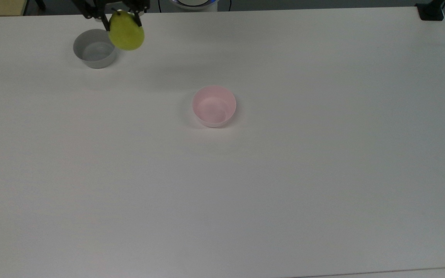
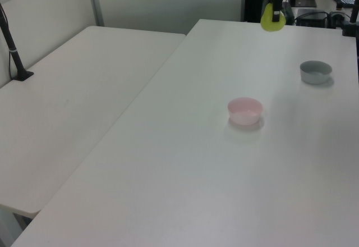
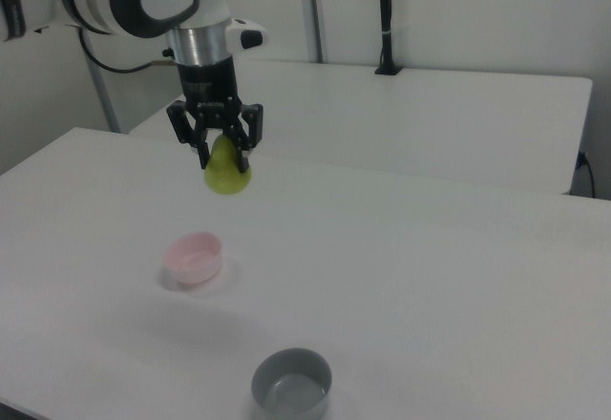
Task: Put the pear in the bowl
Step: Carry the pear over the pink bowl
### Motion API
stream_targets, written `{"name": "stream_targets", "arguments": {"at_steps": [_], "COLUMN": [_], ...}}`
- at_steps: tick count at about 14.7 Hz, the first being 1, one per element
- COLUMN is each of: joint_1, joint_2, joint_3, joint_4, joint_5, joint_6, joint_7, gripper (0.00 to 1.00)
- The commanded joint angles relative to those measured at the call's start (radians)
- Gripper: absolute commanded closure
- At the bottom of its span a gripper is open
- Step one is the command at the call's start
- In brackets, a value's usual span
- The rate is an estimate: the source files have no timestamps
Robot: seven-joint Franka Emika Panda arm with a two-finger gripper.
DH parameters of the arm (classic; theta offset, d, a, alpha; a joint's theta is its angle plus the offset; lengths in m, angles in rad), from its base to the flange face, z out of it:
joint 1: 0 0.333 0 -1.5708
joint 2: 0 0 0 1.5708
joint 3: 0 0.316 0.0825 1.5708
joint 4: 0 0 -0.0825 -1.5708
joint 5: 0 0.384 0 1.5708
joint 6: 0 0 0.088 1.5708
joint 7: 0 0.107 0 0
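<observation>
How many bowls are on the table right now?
2. The pink bowl sits near the table's middle. The grey bowl sits toward the top view's upper left, beside where the claw holds the pear in the air. Both look empty.

I see a grey straight-sided bowl (image 1: 94, 49) standing upright on the white table (image 1: 284, 185), near the top view's upper left corner; its inside looks empty. In the right view the same grey bowl (image 3: 292, 382) sits at the table's near edge. A second white table (image 2: 73, 101) adjoins on the left view's left, with a dark post (image 2: 11, 45), possibly a clamp stand, mounted at its far side.
</observation>
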State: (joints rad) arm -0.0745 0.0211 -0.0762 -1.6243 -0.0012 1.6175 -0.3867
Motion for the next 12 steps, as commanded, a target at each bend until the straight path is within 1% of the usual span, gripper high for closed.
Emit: {"name": "stream_targets", "arguments": {"at_steps": [1,2,4,6,9,10,11,12], "joint_1": [0.065,0.088,0.149,0.197,0.249,0.258,0.257,0.257], "joint_2": [-0.069,-0.088,-0.105,-0.106,-0.092,-0.084,-0.061,-0.029], "joint_3": [-0.013,-0.013,-0.014,-0.011,0.001,0.010,0.030,0.042], "joint_4": [-0.029,-0.041,-0.078,-0.164,-0.288,-0.323,-0.350,-0.353], "joint_5": [0.044,0.062,0.067,0.067,0.067,0.066,0.066,0.066], "joint_6": [-0.030,-0.025,-0.010,0.124,0.301,0.359,0.411,0.450], "joint_7": [0.041,0.043,0.057,0.145,0.184,0.210,0.216,0.227], "gripper": [0.95,0.96,0.96,0.96,0.96,0.96,0.96,0.96]}}
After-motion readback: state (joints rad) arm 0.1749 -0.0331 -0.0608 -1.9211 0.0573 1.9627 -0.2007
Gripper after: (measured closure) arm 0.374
